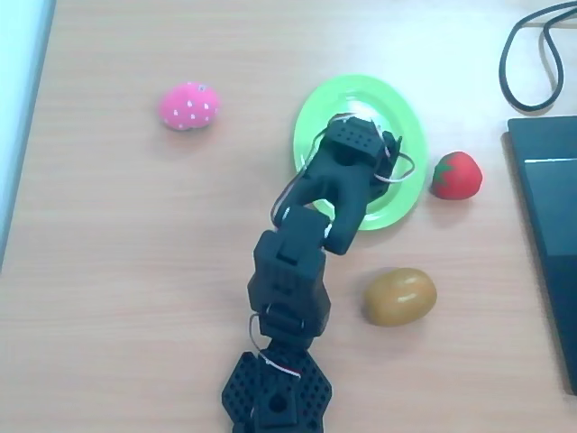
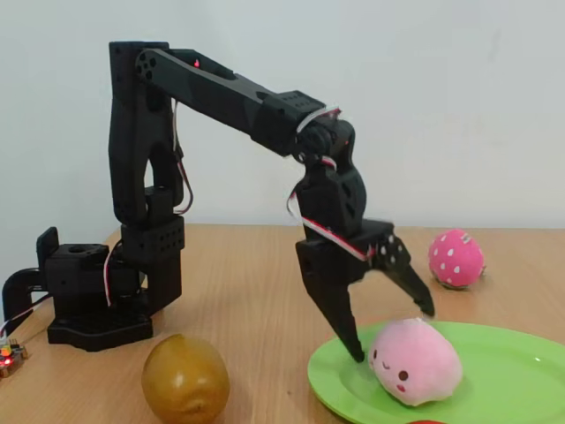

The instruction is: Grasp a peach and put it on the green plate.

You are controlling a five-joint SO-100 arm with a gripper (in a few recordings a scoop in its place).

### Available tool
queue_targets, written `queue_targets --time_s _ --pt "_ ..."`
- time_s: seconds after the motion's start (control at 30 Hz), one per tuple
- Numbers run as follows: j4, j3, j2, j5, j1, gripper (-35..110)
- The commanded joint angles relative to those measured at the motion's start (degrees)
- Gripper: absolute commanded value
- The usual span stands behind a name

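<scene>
The pale pink peach with a small face lies on the lime-green plate. Just above it, my black gripper stands open, one finger reaching down to the plate at the peach's left and the other raised over the peach's right. No finger closes on the fruit. In the overhead view the arm's wrist hangs over the green plate and hides the peach.
A hot-pink strawberry with white dots lies left of the plate, a red strawberry to its right, and a brown oval fruit nearer the arm's base. A dark device and a black cable occupy the right edge.
</scene>
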Motion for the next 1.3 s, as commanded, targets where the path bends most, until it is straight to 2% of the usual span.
queue_targets --time_s 0.0,0.23,0.47,0.73,0.93,1.27 --pt "2.8 0.2 5.4 1.2 -1.0 46" --pt "7.6 0.5 13.0 7.0 -5.4 38" --pt "7.8 4.0 20.9 16.2 -11.9 26" --pt "7.8 5.3 28.0 31.3 -18.3 -2" --pt "3.3 10.3 33.9 39.6 -20.3 -8" --pt "-5.6 28.7 49.5 47.6 -24.1 -8"
